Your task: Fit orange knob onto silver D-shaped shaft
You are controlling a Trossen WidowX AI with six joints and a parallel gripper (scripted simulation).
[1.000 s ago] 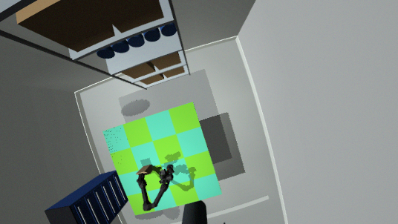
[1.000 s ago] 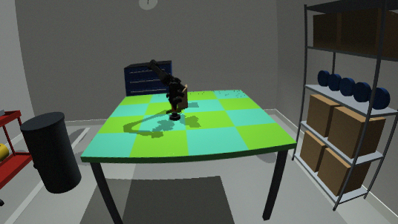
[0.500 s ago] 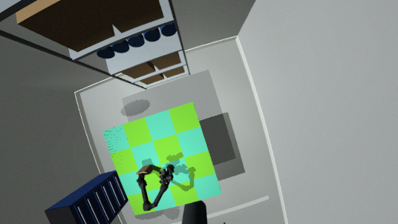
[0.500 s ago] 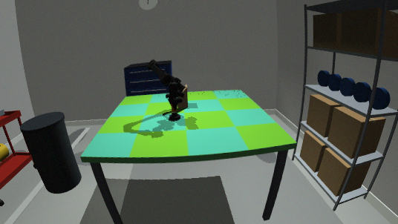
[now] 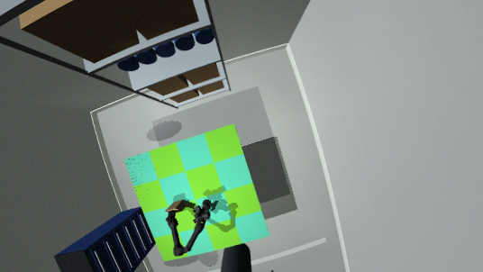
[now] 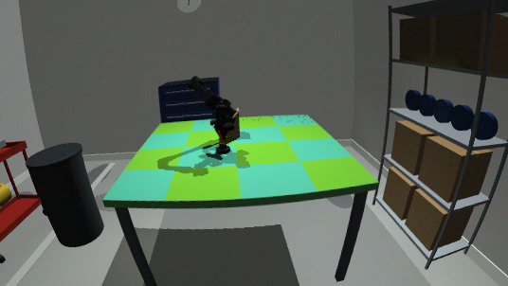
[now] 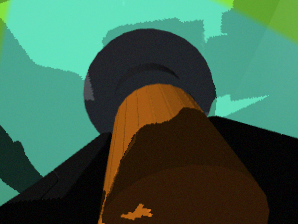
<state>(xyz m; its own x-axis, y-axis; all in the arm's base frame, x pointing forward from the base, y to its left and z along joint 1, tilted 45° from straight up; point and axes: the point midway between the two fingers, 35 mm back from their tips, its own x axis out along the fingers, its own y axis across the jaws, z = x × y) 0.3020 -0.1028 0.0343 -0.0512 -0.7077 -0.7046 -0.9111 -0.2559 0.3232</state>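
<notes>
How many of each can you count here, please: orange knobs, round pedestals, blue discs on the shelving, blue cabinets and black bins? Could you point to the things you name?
Orange knob (image 6: 219,134) (image 7: 132,117): 1
Round pedestal (image 6: 223,150) (image 7: 145,50): 1
Blue discs (image 5: 165,49) (image 6: 444,110): 5
Blue cabinet (image 5: 123,245) (image 6: 177,104): 1
Black bin (image 5: 236,259) (image 6: 66,199): 1
Total: 9
</notes>
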